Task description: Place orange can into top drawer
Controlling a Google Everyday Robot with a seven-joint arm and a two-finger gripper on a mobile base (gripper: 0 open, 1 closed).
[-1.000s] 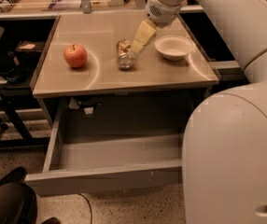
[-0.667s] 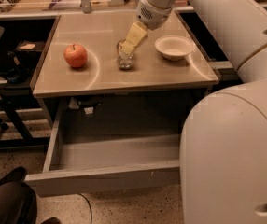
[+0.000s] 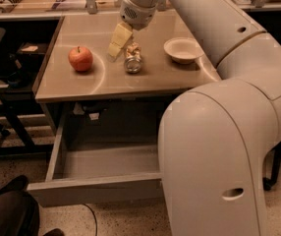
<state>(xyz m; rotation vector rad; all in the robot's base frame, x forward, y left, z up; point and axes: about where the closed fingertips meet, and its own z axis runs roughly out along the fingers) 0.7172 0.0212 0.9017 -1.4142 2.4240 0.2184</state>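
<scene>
The orange can (image 3: pixel 132 58) lies on the tabletop (image 3: pixel 145 80) near its middle, with a silvery end turned toward the camera. My gripper (image 3: pixel 114 52) hangs from the arm just left of the can, pointing down at the table, close beside the can's upper left. It holds nothing that I can see. The top drawer (image 3: pixel 95 190) is pulled open below the table's front edge, and its grey inside shows nothing in it. My arm's large white body covers the drawer's right part.
A red apple (image 3: pixel 80 58) sits on the table left of the gripper. A white bowl (image 3: pixel 183 49) sits right of the can. Dark furniture stands at the left, and another bench runs along the back.
My gripper has swung left, from the can's upper right, across its top, to its left side. The can, apple, bowl and drawer have not moved.
</scene>
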